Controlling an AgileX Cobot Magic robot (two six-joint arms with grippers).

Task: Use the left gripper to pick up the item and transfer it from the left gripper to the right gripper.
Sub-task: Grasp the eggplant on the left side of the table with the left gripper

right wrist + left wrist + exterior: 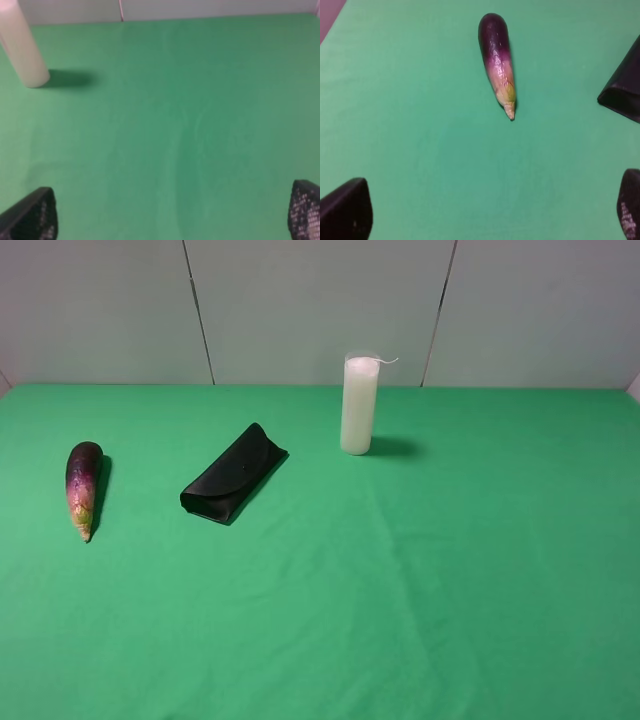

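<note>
So the left gripper (487, 210) has its jaws spread wide. Its two dark fingertips (345, 212) sit far apart, hanging over the green surface (450, 590) and not touching anything. The eggplant (497, 60) lies flat on the surface out ahead of that gripper, roughly in line with the gap between the fingers but well clear of them. Its pale pink-yellow pointed tip faces back toward the gripper and the dark glossy purple end points away from it. Nothing is resting on it or against it.

A black folded glasses case (233, 475) lies ahead of the left gripper too, off to the side of the eggplant that faces the candle. It's near the eggplant but apart from it, and only its corner pokes into the left wrist view.

The right gripper (167, 212) is spread open as well, both tips far apart over bare green surface. A tall white candle (359, 405) stands upright ahead of it and off to one side, well apart, throwing a soft shadow (70, 79) on the surface. A thin wick (385, 361) curls off its top.

From the high view, the eggplant, case and candle sit in a loose row, each separate from the next, with a pale panelled wall (320, 300) behind them.
</note>
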